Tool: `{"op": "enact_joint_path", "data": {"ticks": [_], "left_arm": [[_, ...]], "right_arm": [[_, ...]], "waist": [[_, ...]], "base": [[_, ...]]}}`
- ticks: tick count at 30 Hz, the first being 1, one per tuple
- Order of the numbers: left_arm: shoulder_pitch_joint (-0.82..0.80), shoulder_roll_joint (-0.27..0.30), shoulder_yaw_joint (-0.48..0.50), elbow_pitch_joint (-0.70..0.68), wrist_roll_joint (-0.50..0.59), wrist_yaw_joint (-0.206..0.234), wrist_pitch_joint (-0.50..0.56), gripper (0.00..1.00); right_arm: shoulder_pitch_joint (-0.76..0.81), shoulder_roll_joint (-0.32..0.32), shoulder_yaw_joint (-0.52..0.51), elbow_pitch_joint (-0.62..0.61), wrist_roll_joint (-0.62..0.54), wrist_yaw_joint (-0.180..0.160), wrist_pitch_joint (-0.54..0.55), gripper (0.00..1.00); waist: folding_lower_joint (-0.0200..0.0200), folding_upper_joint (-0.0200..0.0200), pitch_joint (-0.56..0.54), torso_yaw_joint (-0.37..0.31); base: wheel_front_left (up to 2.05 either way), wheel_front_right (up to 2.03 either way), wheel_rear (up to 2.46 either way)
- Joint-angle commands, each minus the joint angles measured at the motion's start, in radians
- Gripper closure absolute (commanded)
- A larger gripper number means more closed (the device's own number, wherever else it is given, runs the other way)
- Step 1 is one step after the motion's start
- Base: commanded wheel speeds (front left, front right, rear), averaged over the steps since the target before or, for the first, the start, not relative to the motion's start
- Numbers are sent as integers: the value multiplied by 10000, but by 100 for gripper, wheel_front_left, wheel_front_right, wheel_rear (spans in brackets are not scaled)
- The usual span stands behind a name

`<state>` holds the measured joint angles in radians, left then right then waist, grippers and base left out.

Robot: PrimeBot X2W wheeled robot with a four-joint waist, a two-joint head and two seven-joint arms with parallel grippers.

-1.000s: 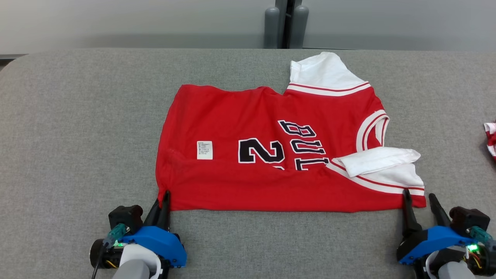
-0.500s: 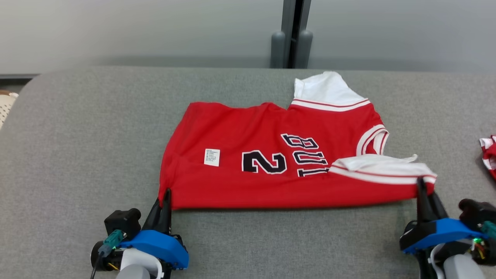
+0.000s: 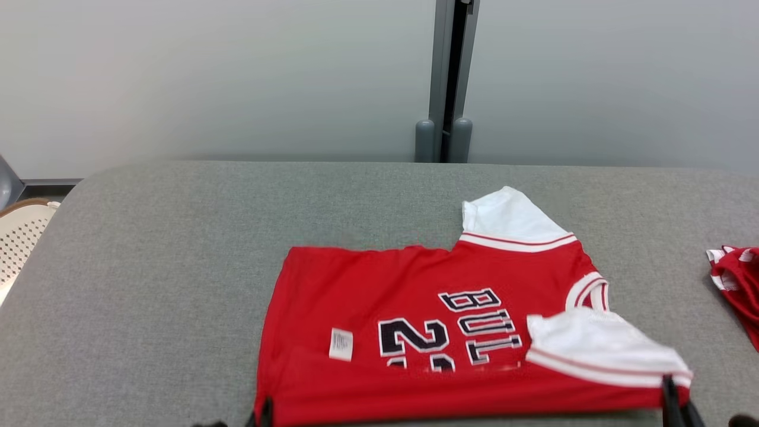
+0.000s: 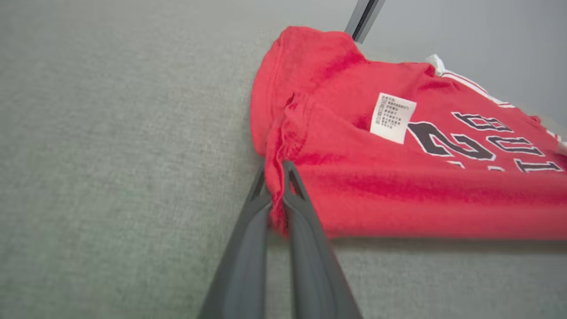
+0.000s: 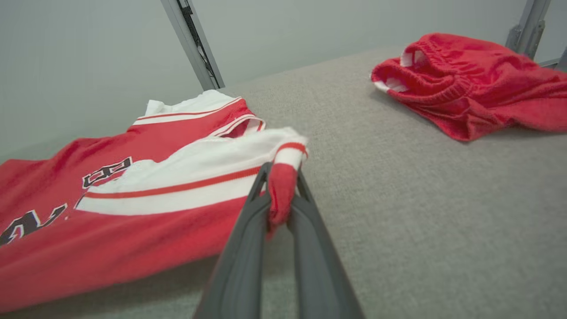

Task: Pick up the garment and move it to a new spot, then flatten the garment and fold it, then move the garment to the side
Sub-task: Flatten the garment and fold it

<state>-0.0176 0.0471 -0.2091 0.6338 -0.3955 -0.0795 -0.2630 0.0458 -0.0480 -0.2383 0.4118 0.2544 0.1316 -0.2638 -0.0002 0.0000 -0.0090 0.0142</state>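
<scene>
The garment (image 3: 427, 320) is a red jersey with white sleeves and black lettering, lying folded on the grey table (image 3: 178, 237). In the left wrist view my left gripper (image 4: 275, 167) is shut on the garment's (image 4: 398, 177) near hem corner, red cloth pinched between its fingers. Over in the right wrist view, my right gripper (image 5: 281, 172) is shut on the garment's (image 5: 168, 177) red-and-white shoulder corner. Both held corners are raised slightly, with shadow under the near edge. The head view catches just the tips of the left gripper (image 3: 265, 414) and right gripper (image 3: 671, 388) at the bottom edge.
A second red piece of clothing (image 5: 469, 79) lies crumpled on the table to the right, also at the head view's right edge (image 3: 735, 284). A white perforated basket (image 3: 21, 234) stands beyond the table's left end. A grey post (image 3: 447, 77) rises behind the table.
My right gripper closed on the shoulder corner, which was between its open fingers a second ago. The head camera has tilted up. The garment's near edge has lifted slightly.
</scene>
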Motion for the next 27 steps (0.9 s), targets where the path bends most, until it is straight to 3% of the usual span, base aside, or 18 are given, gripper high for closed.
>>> {"op": "enact_joint_path", "data": {"ticks": [1, 2, 3, 4, 11, 16, 27], "left_arm": [[238, 69, -90, 128, -64, 94, -22, 100], [378, 63, -189, 212, -99, 113, -22, 95], [492, 63, -270, 284, -148, 122, -22, 58], [556, 64, -336, 360, -241, 155, -22, 2], [-217, 46, -70, -201, 36, 349, -22, 0], [-1619, 92, 406, -358, 466, 218, -22, 0], [-5484, 683, -118, 2844, 877, -357, 24, 0]], "right_arm": [[289, -54, -1, 186, -14, -16, -6, 100], [412, -54, 44, 354, -77, -16, -6, 100], [463, -54, 80, 490, -107, -16, -6, 57], [470, -57, 94, 567, -147, -16, -11, 0], [-346, -46, 79, 446, -739, -9, -16, 0], [-1364, -55, 330, 288, -994, -9, -16, 0], [-3447, -361, 1413, 675, -1239, -9, -16, 0]], "waist": [[2, 0, 1, 9], [2, 0, 5, 18], [2, 0, 17, 25], [2, 0, 38, 32], [2, 0, 458, 131], [2, 0, 1049, 109], [2, 0, 2454, -340]], "base": [[0, 0, 0], [0, 0, 0], [0, 0, 0], [0, 0, 0], [0, 0, 0], [0, 0, 0], [0, 0, 0]]}}
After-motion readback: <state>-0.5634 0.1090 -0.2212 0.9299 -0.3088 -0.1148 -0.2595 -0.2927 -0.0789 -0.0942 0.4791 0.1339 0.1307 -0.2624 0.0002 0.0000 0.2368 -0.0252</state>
